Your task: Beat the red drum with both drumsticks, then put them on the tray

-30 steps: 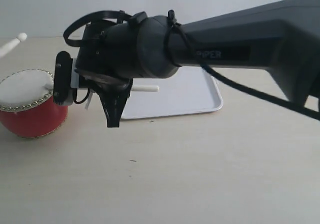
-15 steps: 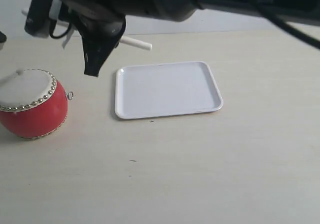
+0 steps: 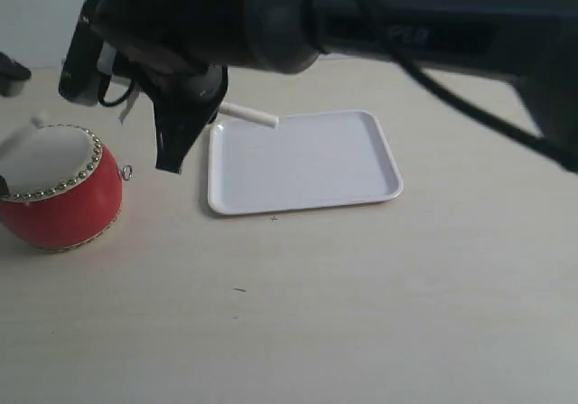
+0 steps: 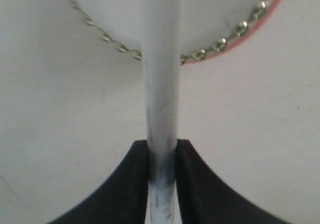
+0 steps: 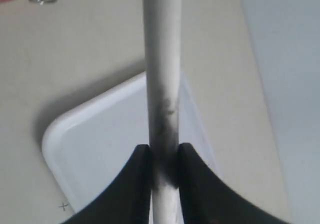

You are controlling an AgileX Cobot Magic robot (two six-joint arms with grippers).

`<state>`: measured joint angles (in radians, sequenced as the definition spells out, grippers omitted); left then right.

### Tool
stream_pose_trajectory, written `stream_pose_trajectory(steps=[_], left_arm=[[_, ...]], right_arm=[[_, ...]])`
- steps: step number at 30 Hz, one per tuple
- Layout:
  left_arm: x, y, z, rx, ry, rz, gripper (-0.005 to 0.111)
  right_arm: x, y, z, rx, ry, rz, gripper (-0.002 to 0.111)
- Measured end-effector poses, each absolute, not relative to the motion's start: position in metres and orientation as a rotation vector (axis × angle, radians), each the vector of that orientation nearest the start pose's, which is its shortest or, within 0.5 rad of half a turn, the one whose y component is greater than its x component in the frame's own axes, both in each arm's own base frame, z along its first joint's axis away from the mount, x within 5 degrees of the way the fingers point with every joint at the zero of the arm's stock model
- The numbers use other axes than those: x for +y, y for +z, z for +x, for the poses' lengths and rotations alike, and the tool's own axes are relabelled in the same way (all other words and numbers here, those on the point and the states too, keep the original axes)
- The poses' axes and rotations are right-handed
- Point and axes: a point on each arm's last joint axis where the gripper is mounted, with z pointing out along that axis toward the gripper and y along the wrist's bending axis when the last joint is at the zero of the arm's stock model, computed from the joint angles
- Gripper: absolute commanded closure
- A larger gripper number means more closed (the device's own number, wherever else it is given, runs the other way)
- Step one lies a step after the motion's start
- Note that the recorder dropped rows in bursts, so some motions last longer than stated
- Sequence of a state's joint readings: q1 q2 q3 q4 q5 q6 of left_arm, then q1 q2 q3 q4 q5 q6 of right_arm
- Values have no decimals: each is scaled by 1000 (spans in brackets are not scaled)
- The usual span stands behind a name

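Pale beige desk fills the foreground, marked only by a small dark speck. Further in, close to the desk's left edge, sits the red drum, upright, its cream skin ringed with metal studs and a small metal ring on the side facing the tray. The left drumstick shows as a pale blur slanting over the skin from the left; we cannot tell whether its tip touches. In the left wrist view the left gripper is clamped narrowly on that stick, which runs out across the studded rim and over the skin. The white tray lies flat near the middle of the desk, well apart from the drum. Above the strip of desk between drum and tray hangs the right gripper, its black fingers pointing down from the bulky dark right arm that spans the upper part of the scene (it hides most of the far edge). The right wrist view shows its two jaws pinched tight on the right drumstick, with a rounded tray corner below. From the exterior, that stick's butt end pokes out over the tray's far left corner.
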<state>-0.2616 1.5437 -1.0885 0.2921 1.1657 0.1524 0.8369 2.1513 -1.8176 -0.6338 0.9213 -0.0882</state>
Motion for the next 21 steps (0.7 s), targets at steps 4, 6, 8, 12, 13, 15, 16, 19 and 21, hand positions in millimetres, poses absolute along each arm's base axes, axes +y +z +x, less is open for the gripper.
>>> stream_pose_trajectory(steps=[4,6,8,12,13,15,16,19,21], left_arm=[[-46,293,268,2812,401,694,107],[-44,310,261,2754,398,663,107],[-42,320,255,2722,395,644,107],[-40,325,249,2731,399,634,107],[-40,325,249,2741,402,635,107],[-40,320,251,2764,406,642,107],[-41,316,252,2780,409,649,107],[-42,297,256,2850,422,680,107],[-42,279,259,2913,434,710,107]], right_arm=[[329,182,354,2139,-546,-1522,108],[330,167,354,2155,-554,-1566,108],[332,159,353,2163,-555,-1586,108],[333,160,352,2146,-563,-1605,108],[333,165,352,2140,-565,-1599,108],[331,177,351,2124,-577,-1581,108],[330,186,350,2111,-582,-1564,108],[325,218,348,2078,-569,-1497,108],[321,242,344,2053,-551,-1455,108]])
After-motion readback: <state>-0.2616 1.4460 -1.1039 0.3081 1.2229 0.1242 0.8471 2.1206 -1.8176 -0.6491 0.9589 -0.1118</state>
